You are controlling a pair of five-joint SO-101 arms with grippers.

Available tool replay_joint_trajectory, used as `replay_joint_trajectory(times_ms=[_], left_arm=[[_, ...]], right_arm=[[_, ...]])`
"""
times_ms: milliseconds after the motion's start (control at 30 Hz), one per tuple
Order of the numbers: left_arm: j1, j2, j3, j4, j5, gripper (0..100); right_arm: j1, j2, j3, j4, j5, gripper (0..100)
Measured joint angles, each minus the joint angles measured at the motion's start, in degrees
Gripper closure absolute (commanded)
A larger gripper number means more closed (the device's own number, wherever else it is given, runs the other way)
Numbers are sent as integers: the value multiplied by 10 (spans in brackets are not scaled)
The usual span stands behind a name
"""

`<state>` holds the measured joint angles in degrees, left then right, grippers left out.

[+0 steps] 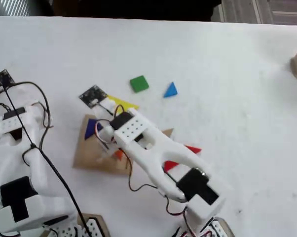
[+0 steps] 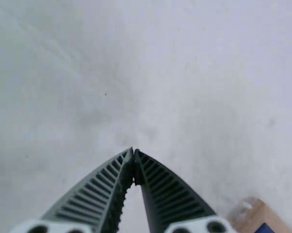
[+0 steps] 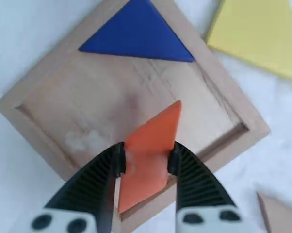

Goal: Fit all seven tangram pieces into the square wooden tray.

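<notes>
**Within the Rim, Not Yet Let Go: Orange Piece May Land Crooked**

Between clenched pads of the right gripper (image 3: 146,151), pinched across its width: the orange parallelogram (image 3: 153,128). Far tip over the bare floor of the square wooden tray (image 3: 88,102), near end just inside the rim, at the inner corner. Touching wood or just above it, cannot tell.

Likely fault if let go as is: near end caught against the rim, tilted, never flat in the recess. Likely too: skewed against the walls, wedged, eating room needed by later pieces. Pressed down against the rim, could shove the whole tray.

Farther in, tucked into one corner: blue triangle (image 3: 136,34), apart from the orange tip, so little danger of a knock. Just outside the tray: yellow piece (image 3: 257,34), near enough to be bumped by a sideways correction.

Out on the table (image 1: 227,59): green square (image 1: 139,83) and small blue triangle (image 1: 171,90), well apart. Red piece (image 1: 193,149) beside the right arm, partly hidden by it, at risk of a sweep on retreat.

Off to the side: left gripper (image 2: 133,154), closed on nothing above bare table, no threat.
</notes>
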<state>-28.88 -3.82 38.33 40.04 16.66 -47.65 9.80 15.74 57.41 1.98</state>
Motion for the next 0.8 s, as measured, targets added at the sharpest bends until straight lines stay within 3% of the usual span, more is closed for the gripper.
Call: replay_joint_trajectory(times_ms=[133,267,467,667,800], left_arm=[[0,0,0,0,0,972],[0,0,0,0,0,972],[0,0,0,0,0,972],[0,0,0,0,0,972],[9,0,0,0,0,976]], right_arm=[[-4,29,-39,35,7,684],[-2,33,-74,78,39,649],[-3,-8,-126,205,88,730],[37,-65,-127,270,94,990],[106,-96,-89,262,94,985]])
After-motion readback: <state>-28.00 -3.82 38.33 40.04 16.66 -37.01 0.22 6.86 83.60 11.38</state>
